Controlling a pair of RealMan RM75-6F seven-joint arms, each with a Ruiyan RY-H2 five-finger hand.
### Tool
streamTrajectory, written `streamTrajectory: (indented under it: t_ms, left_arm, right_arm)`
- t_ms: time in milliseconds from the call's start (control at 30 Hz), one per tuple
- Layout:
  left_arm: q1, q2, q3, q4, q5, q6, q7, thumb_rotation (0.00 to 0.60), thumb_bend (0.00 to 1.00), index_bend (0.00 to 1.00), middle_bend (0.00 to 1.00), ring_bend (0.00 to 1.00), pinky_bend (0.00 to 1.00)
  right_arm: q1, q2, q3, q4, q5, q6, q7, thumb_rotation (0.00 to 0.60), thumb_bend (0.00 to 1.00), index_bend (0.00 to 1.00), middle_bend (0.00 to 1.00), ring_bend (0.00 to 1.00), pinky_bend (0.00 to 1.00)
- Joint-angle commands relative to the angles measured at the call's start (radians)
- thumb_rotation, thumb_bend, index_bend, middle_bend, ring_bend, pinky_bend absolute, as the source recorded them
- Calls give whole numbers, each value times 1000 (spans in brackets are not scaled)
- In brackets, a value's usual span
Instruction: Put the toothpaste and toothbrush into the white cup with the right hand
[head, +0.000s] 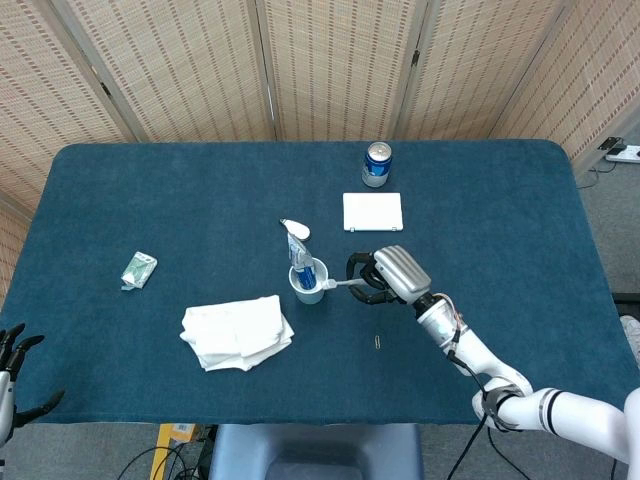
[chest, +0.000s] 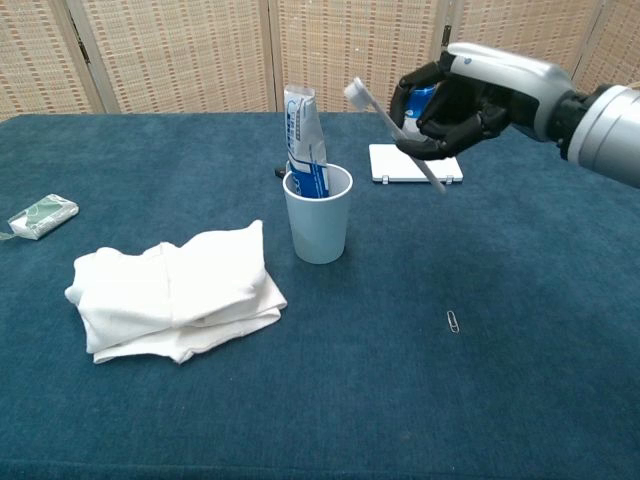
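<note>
The white cup (chest: 318, 220) (head: 308, 283) stands mid-table with the blue-and-white toothpaste tube (chest: 304, 140) (head: 299, 256) upright inside it. My right hand (chest: 470, 98) (head: 388, 274) holds the white toothbrush (chest: 394, 135) (head: 340, 284) in the air, just right of the cup and above its rim. The brush is tilted, its head up and to the left, toward the cup. My left hand (head: 12, 372) shows at the bottom left corner of the head view, off the table, fingers spread and holding nothing.
A folded white cloth (chest: 175, 290) lies left of the cup. A white flat case (chest: 415, 162) and a blue can (head: 376, 164) sit behind my right hand. A small packet (chest: 41, 215) lies far left. A paper clip (chest: 453, 321) lies on the blue tabletop (chest: 400, 400).
</note>
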Motion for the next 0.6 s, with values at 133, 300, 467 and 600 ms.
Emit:
streamTrajectory:
  t_ms: [133,300,467,600]
  left_arm:
    - [1,2,1,3,-2,-2,-4,600,205,234,100,36,144]
    - [0,5,-1,7,-8,-5,-8,600,204,234,101,36,144]
    - [0,9,-2,8,-12,-8,-12,600,205,234,101,36,144]
    - [-1,8,-2,10,-13,-12,-12,600,205,235,101,36,144]
  right_arm:
    - [43,-107,44,39,8,22,114,600,301,677,954,999,1000]
    - [67,-179,67,99,3,47,178,600,301,677,954,999,1000]
    - [88,-227,84,147,3,63,223,600,301,677,954,999,1000]
    - [102,-254,81,178,2,58,249,600,301,678,955,999,1000]
